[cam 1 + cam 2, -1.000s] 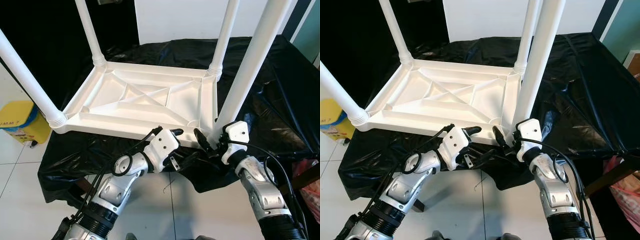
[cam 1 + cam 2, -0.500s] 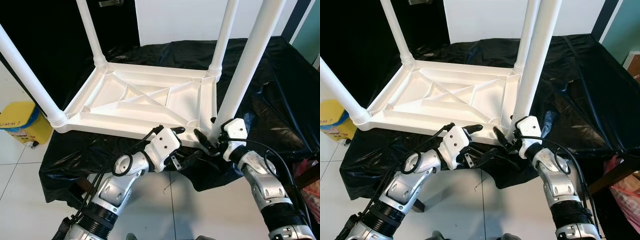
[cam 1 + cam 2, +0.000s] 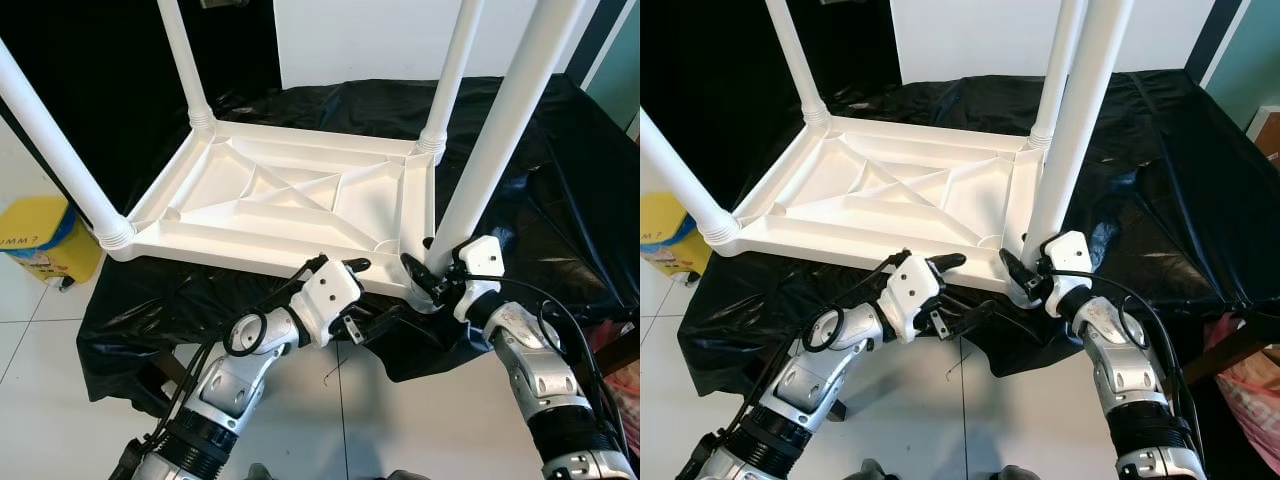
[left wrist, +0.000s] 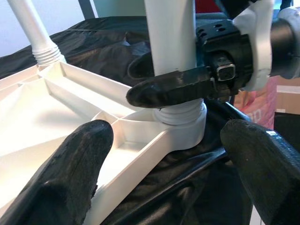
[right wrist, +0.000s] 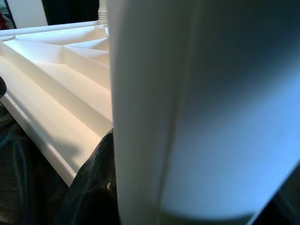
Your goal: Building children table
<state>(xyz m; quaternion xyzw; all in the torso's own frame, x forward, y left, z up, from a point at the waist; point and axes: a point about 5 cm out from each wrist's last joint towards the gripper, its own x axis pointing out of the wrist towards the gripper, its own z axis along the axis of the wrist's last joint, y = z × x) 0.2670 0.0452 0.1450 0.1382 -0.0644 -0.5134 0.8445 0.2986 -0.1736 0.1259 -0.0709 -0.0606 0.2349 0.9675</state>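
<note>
A white children's table [image 3: 280,200] lies upside down on a black sheet, its four legs pointing up. My right gripper [image 3: 425,285] is at the foot of the near-right leg [image 3: 490,150], just above the ribbed socket [image 4: 183,122]. One black finger [image 4: 173,86] crosses the front of the leg and the other sits behind it, so the gripper is shut on the leg. My left gripper [image 3: 365,295] is open in front of the table's near edge, facing that corner, with its fingers [image 4: 70,178] spread wide and nothing between them.
The black sheet [image 3: 540,180] drapes over the support and hangs past its front edge. A yellow bin [image 3: 35,240] stands on the tiled floor at the left. A pink bag [image 3: 1250,390] sits low at the right. White tile floor [image 3: 340,420] lies below my arms.
My right gripper has shifted a little right and closer onto the foot of the near-right leg. The left gripper has hardly moved.
</note>
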